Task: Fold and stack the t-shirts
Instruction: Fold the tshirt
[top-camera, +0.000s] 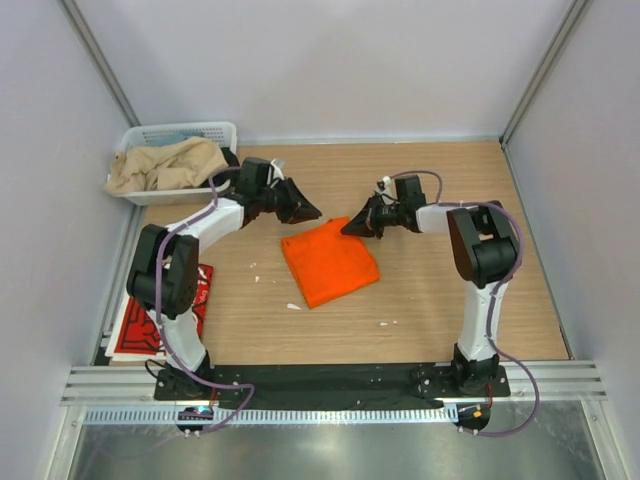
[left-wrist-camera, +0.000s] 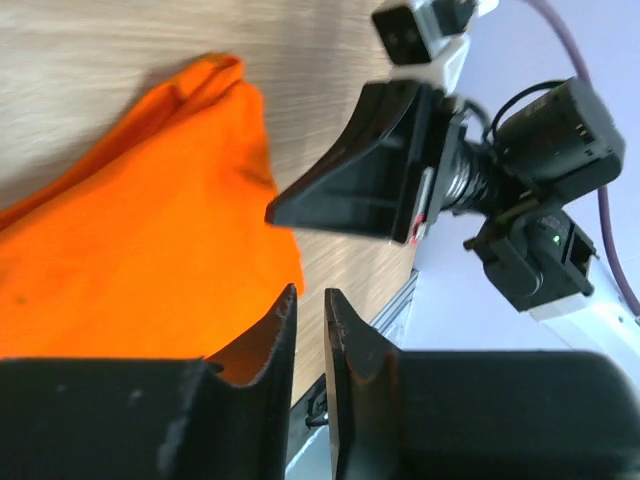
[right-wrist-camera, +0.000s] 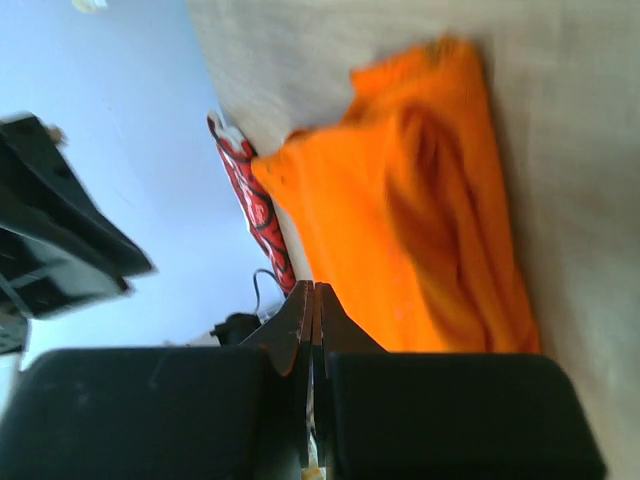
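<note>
The left arm (top-camera: 205, 222) and right arm (top-camera: 440, 215) bend in toward the middle of the frame. The left gripper (top-camera: 303, 210) has a thin gap between its fingers. The right gripper (top-camera: 355, 228) is closed tight on nothing.

Right half of table (top-camera: 450, 290) bare, wide room to pass. Orange tee (top-camera: 328, 265) flat mid-table, low enough to pass over. Left gripper (top-camera: 305, 212) & right gripper (top-camera: 352, 228) hang at its far edge, narrow gap betw. them. Basket (top-camera: 180, 135) w/ beige cloth blocks far-left corner. Red tee (top-camera: 135, 330) at left edge by left arm.
</note>
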